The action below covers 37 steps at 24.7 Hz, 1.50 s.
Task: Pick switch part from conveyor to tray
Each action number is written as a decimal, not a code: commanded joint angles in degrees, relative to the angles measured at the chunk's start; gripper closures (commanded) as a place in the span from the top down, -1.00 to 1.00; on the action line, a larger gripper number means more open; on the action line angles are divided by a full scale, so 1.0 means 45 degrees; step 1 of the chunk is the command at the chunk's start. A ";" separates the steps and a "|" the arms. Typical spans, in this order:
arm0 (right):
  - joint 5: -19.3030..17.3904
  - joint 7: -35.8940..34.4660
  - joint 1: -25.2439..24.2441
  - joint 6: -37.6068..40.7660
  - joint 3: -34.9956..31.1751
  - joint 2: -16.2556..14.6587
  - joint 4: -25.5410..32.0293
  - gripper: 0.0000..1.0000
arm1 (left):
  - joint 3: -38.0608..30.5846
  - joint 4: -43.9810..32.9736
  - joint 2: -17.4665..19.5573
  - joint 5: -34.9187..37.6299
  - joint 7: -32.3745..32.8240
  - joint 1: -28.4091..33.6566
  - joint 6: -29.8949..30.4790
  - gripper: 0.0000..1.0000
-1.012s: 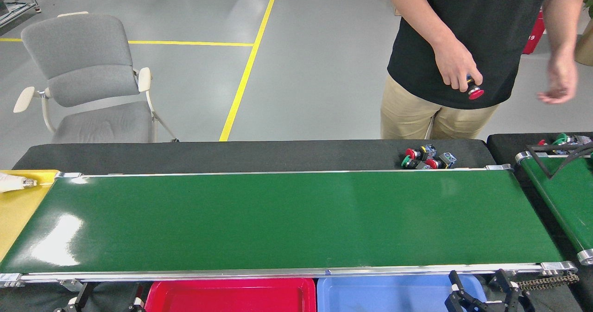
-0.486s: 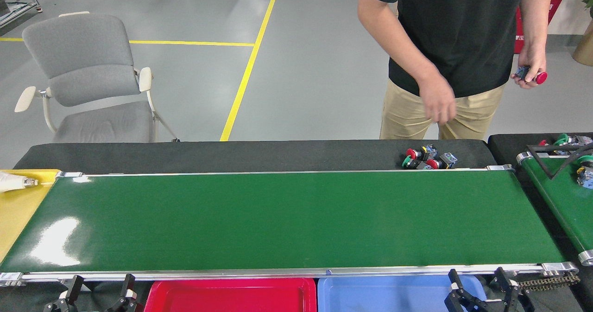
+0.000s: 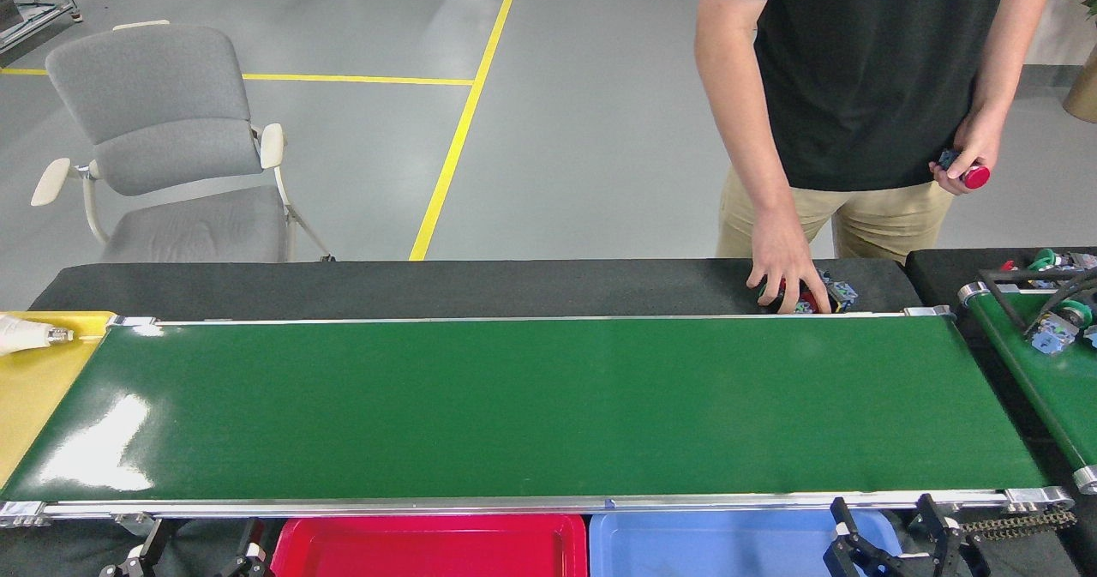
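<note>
The conveyor [image 3: 531, 405] is the wide glossy green belt across the middle, and I see no switch part on it. A small cluster of switch parts [image 3: 836, 292] lies on the black padded border behind its far right end, mostly covered by a person's hand [image 3: 784, 273]. The person's other hand holds a red-capped switch part [image 3: 968, 174]. A red tray [image 3: 428, 547] and a blue tray [image 3: 711, 547] sit below the near rail. My left gripper [image 3: 206, 536] and right gripper [image 3: 883, 517] stand open at the bottom edge, holding nothing.
A narrower green belt [image 3: 1041, 380] with a black bar frame at the right carries a few switch parts [image 3: 1052, 333]. A yellow tray [image 3: 34, 388] with a white object lies at the left end. A grey chair [image 3: 163, 140] stands behind the table.
The person's hand dropped onto the switch parts on the black border. The hand holding the red-capped part lowered slightly. My left gripper stayed about where it was at the bottom edge.
</note>
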State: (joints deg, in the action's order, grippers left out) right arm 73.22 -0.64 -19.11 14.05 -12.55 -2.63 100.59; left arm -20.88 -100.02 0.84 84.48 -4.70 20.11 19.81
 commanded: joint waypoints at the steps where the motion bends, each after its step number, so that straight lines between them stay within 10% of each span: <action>1: -0.0040 -0.0015 0.0105 0.0022 -0.0064 -0.0100 0.0185 0.99 | -0.0068 -0.0155 0.0048 -0.0081 -0.0009 -0.0075 -0.0105 1.00; 37: -0.0059 0.1157 0.1042 -0.0056 -0.0083 0.0096 0.0126 0.99 | -0.0068 -0.0097 0.0107 -0.0023 -0.0009 -0.0016 0.0168 1.00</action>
State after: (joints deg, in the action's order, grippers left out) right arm 73.15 4.60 -14.85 13.92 -12.57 -2.02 100.54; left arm -21.11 -99.94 0.90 84.34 -4.55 20.11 20.64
